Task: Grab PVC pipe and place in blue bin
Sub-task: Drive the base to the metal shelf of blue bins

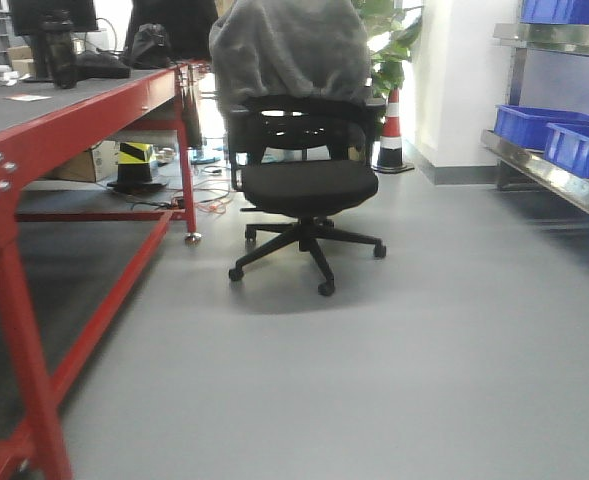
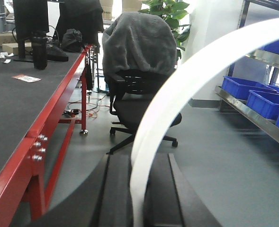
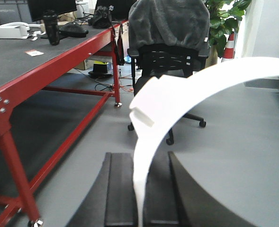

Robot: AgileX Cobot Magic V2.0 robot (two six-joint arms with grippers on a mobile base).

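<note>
PVC pipe point(image 2: 191, 75) arcs up then rightward; left hand point(image 2: 138, 157), right hand point(image 3: 138, 156) gripping it.

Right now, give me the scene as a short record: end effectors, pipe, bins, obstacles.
left end effector: shut on PVC pipe, white arc rising from between its fingers
right end effector: shut on PVC pipe, squared notched end showing; cannot tell if it is the same piece
blue bins: on the steel shelf, right side
office chair: grey cover over its back, on the floor ahead
red table: left side
status: pipe not yet in a bin
</note>
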